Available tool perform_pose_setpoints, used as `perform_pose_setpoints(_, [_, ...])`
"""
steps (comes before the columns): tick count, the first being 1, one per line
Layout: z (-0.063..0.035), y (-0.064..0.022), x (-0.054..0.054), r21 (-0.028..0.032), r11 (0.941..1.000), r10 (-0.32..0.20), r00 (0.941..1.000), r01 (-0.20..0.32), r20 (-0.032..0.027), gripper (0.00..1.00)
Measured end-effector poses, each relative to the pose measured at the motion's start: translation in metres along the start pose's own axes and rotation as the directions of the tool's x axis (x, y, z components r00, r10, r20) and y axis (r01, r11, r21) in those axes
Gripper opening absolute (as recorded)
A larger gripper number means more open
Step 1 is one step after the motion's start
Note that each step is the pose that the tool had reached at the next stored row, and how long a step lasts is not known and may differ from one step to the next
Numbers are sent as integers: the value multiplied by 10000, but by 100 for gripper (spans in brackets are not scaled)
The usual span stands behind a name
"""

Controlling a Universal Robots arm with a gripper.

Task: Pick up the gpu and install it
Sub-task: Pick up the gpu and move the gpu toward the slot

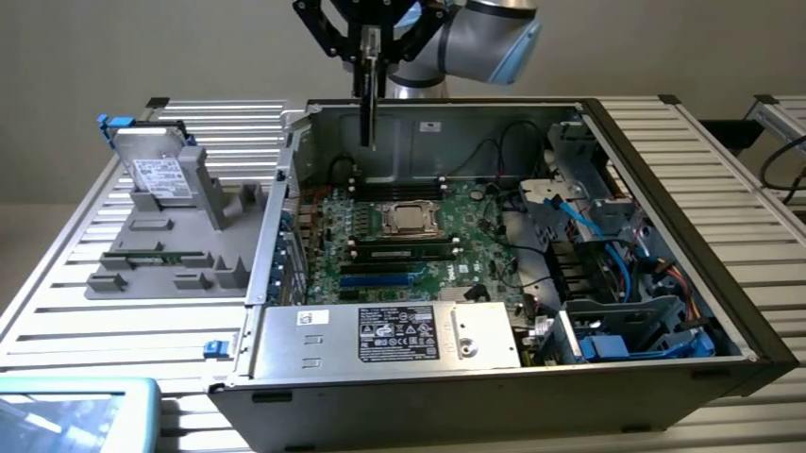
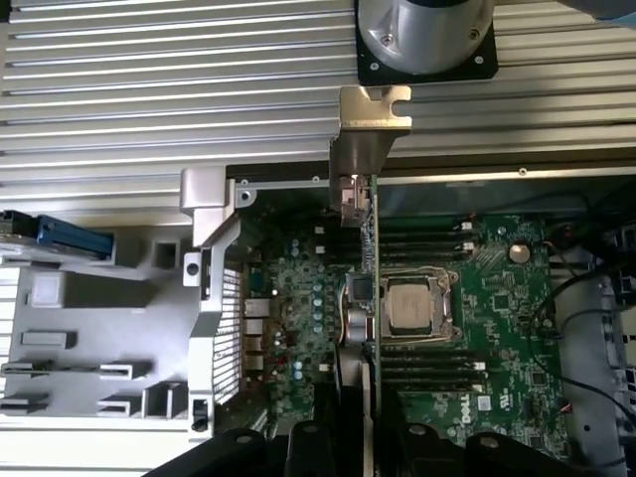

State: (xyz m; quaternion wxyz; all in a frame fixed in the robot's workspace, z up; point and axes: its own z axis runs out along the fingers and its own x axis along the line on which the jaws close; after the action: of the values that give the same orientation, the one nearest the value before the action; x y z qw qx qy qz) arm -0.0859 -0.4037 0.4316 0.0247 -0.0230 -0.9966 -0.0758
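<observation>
The gripper (image 1: 368,45) grips the gpu (image 1: 366,104), hanging it edge-down above the motherboard (image 1: 435,255), toward the far side of the open case (image 1: 478,415)

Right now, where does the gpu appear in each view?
Exterior view: the gpu hangs vertically in the gripper, above the open computer case.
Wrist view: the gpu is edge-on over the motherboard, beside the CPU socket.
Shared landmark: the silver CPU socket on the motherboard.
</observation>
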Motion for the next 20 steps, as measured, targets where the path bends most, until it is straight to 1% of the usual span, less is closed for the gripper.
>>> perform_pose_setpoints(5, [-17,-40,-233,0,10000,-1,10000,1,0,28])
perform_pose_setpoints(9, [-32,-108,-391,-2,10000,-1,10000,1,0,28])
perform_pose_setpoints(11, [-37,-142,-452,-4,10000,-2,10000,2,1,28])
perform_pose_setpoints(15, [-44,-187,-548,-3,10000,-1,10000,1,0,28])
perform_pose_setpoints(20, [-44,-187,-563,-2,10000,2,10000,-2,-12,28])
